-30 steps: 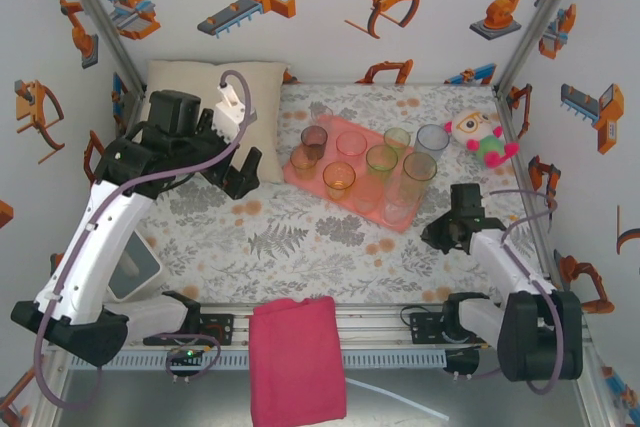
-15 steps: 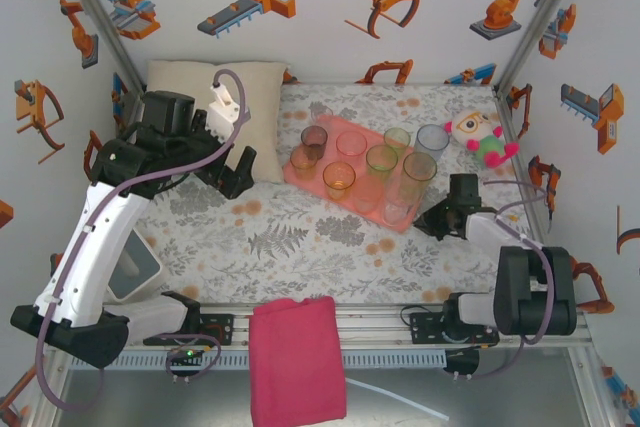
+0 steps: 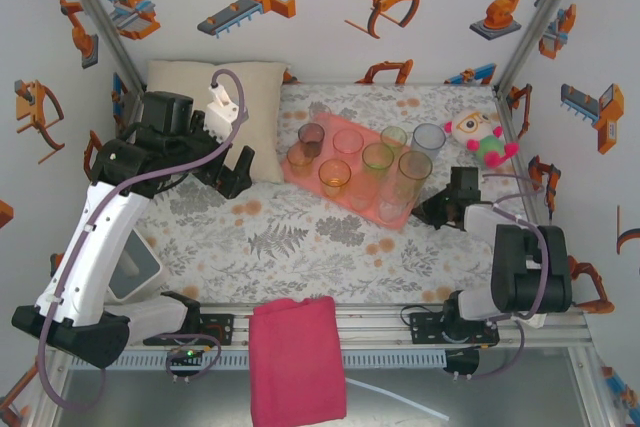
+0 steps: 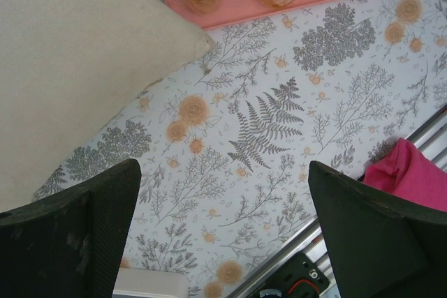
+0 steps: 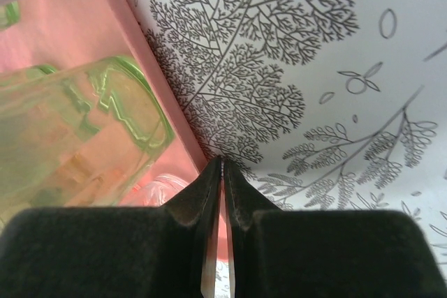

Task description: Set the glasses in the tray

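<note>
1. Magenta cloth: folded, draped over the rail at the near edge, between the two arm bases.
2. Worktop: covered in a floral print, with a bare stretch between the cloth and the tray.
3. Right pincer: low over the worktop, with fingers pressed together. In the right wrist view its tips sit at the tray's right-hand rim, just beside a tall green glass.
4. Left pincer: raised above the worktop with fingers spread wide and nothing between them. It hangs by the pillow's near edge, left of the tray's left end.
5. Tray: salmon pink, lying flat and at an angle mid-worktop, well apart from the cloth.
6. Glasses: about ten, upright and clustered on the tray. They are smoky, orange, pink, green, blue-grey and clear.
7. Pillow: cream, in the far left corner, its corner near the tray.
8. Plush toy: far right, just beyond the blue-grey glass.
</note>
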You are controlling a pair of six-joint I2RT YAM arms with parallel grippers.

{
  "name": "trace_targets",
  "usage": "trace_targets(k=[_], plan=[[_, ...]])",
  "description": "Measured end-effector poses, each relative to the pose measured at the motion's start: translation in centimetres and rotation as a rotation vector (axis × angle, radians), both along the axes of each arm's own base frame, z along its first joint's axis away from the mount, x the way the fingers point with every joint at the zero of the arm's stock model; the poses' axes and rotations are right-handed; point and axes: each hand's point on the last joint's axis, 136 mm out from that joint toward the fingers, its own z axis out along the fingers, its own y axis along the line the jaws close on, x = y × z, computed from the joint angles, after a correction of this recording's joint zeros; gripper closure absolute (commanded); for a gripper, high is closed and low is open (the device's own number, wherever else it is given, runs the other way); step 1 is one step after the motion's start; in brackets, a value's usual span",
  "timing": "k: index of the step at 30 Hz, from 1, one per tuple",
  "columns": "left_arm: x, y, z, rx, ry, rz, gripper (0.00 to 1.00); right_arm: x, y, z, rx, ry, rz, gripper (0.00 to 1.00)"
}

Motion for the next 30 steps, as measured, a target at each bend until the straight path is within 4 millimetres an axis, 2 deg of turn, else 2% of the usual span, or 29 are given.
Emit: trace_targets(k=[16, 21, 27, 30], plan=[[0.2, 0.4, -0.2, 0.0, 0.005, 0.017, 0.03, 1.5, 0.6, 0.0, 0.038, -0.028, 0.015, 0.85], [0.4, 0.6, -0.1, -0.004, 0.007, 0.027, 0.03, 1.7, 0.6, 0.1, 0.034, -0.031, 0.017, 0.77], [0.6, 0.6, -0.3, -0.009, 0.013, 0.036, 0.03, 0.4, 0.1, 0.6, -0.013, -0.002, 0.033, 0.7], [0.7, 0.5, -0.8, -0.006, 0.026, 0.037, 0.03, -0.7, -0.9, 1.2, -0.044, 0.015, 0.023, 0.67]])
